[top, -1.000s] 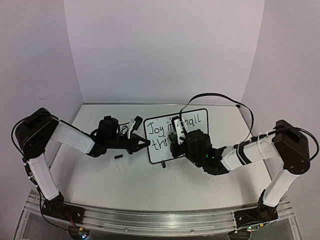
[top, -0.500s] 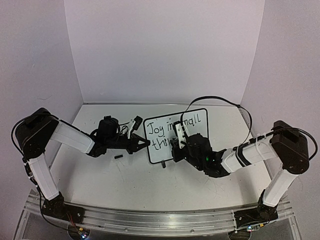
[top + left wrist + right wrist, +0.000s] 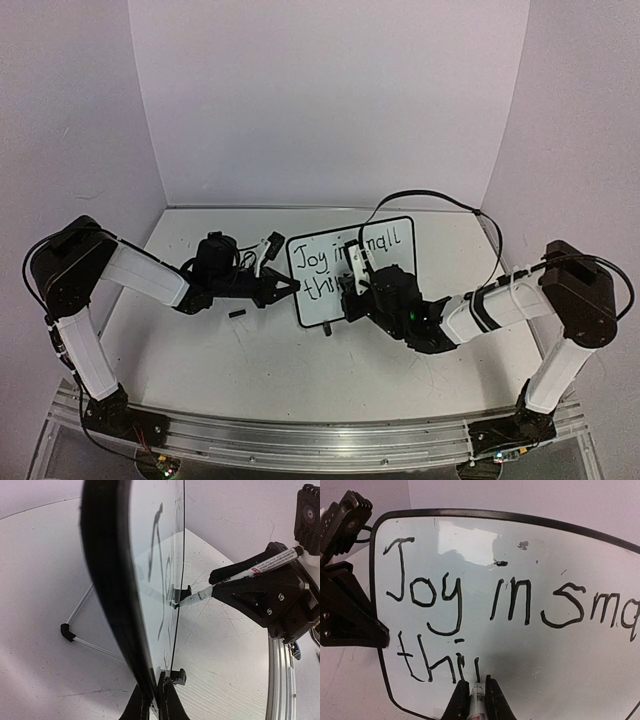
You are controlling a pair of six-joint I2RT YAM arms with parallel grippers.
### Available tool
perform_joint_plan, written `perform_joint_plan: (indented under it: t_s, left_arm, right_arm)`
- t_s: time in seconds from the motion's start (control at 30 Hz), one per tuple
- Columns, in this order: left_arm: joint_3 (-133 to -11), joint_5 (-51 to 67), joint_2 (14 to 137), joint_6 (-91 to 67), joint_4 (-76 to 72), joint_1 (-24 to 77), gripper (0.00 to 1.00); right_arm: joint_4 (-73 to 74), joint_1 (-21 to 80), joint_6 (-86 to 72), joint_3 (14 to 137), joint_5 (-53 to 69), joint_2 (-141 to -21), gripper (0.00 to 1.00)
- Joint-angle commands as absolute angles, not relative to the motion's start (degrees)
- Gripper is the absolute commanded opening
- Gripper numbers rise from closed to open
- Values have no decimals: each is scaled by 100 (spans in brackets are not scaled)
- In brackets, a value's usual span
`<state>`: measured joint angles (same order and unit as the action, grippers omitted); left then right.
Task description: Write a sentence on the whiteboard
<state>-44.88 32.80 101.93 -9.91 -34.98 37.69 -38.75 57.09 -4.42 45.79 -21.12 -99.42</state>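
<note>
- Right pincer point(image 3: 474, 687): jaws narrow, clamped on a slim marker point(image 3: 476, 702). The tip is on the lower line of the board face.
- Left pincer point(image 3: 155, 700): pinched tight on the whiteboard point(image 3: 545, 670) at its left frame edge, about halfway up. It is on the black rim, not the writing face.
- Sentence point(image 3: 455, 595): the top line reads "Joy in small". The lower line has "thi" plus one fresh stroke at the tip. I judge it well over halfway, with the rest of the last word and a full stop to go.
- The board stands upright mid-desk point(image 3: 250, 370), between the two arms and facing the right arm. A thin wire leg point(image 3: 80, 635) props it from behind.
- Handling, my read: the board is light and stiff, on small feet, so it will slide or tip back under pen pressure. The left hold is what braces it.
- Grip it by the frame only; touching the face would smear wet ink.
- The marker barrel is smooth and thin, so it may twist or creep in the jaws. I'd go light on contact force.
</note>
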Motion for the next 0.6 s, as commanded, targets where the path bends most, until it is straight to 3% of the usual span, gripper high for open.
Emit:
perform_joint_plan:
  t_s: [0.0,0.57]
  left_arm:
    - [-4447,2759,10132,-571,-3032,3686,0]
    - [-4437,2750,10121,-571,-3020,3683,0]
  right_arm:
    - [-4040,5629,-287,4890,-2398,-9885,0]
    - [-4070,5493,-187,4867,-2585,-9673,0]
